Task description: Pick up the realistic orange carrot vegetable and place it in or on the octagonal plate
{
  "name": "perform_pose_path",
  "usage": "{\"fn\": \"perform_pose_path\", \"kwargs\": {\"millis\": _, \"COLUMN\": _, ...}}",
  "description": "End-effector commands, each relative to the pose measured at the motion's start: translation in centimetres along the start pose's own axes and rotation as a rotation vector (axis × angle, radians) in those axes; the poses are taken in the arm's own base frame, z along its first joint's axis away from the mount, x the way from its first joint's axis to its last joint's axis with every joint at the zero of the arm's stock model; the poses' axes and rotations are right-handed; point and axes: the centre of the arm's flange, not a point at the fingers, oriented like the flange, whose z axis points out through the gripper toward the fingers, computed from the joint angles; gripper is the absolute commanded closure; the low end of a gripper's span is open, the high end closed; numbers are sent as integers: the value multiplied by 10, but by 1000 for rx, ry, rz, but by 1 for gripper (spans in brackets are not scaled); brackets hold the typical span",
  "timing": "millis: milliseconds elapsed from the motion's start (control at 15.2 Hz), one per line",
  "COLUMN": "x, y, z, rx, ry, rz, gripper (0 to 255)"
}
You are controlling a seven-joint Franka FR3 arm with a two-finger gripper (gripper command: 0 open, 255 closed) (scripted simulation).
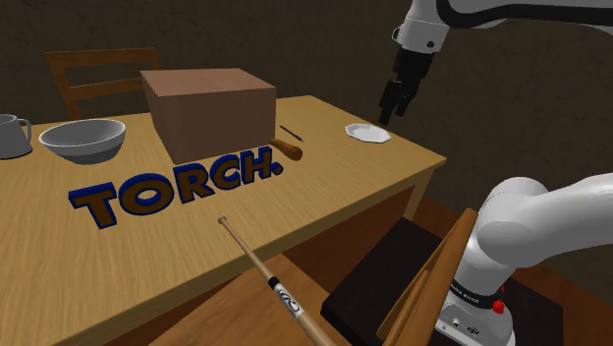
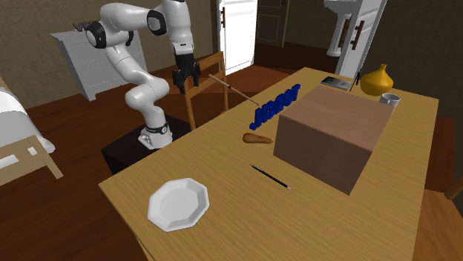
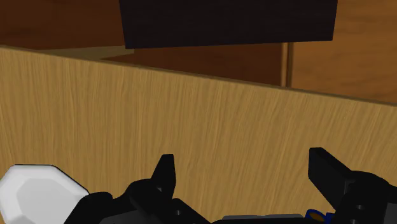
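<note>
so the carrot (image 1: 288, 149) is lying on the table (image 1: 147, 256) just beside the brown box (image 1: 208, 113), at its 4 o'clock in the shoulder view, with the octagonal plate (image 1: 367, 134) around the carrot's 3 o'clock and the jaws hanging wide open, gripping nothing, at the plate's 1 o'clock.

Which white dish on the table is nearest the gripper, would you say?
The flat octagonal plate, by the gripper; bowl and mug stand far off.

Carrot (image 2: 257, 138) just beside box (image 2: 334, 137) on table (image 2: 245, 226); pen (image 2: 269, 176) betw. box & plate (image 2: 178, 204).
</note>
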Motion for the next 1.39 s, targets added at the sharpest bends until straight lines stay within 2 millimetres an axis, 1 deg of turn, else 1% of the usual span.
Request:
{"fn": "perform_pose_path", "kwargs": {"millis": 0, "x": 0, "y": 0, "z": 0, "rx": 0, "ry": 0, "rz": 0, "gripper": 0}}
{"fn": "perform_pose_path", "kwargs": {"millis": 1320, "x": 226, "y": -62, "z": 136, "rx": -87, "ry": -26, "rz": -21, "gripper": 0}}
